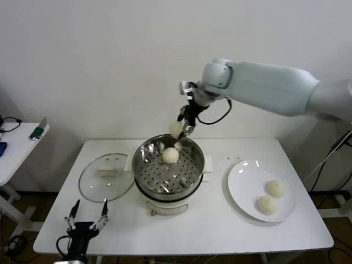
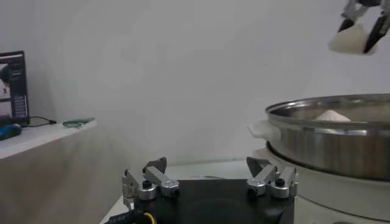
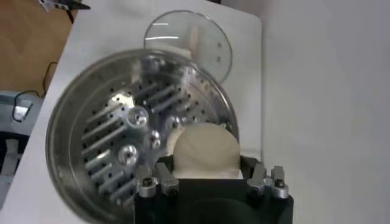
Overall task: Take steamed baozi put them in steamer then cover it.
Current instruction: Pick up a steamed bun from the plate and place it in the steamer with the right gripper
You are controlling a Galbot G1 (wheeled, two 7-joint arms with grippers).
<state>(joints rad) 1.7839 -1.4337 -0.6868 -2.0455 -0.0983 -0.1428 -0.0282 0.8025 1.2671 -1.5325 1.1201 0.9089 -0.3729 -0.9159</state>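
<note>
While right tool (image 1: 183, 127) hangs above steamer (image 1: 168, 193) rim, clamped on a baozi (image 1: 176, 130) | one baozi (image 1: 170, 155) on tray | two on plate (image 1: 240, 193) | cover (image 1: 92, 184) on desk (image 1: 220, 231) | left tool (image 1: 87, 219) parked, fingers apart

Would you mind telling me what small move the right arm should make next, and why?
Probably lower the right gripper into the steamer before opening: it holds a baozi above the far rim, beside the one already on the tray.

Open steamer (image 1: 168, 181) tray holds one bun (image 1: 170, 155), perforated floor around it free.
</note>
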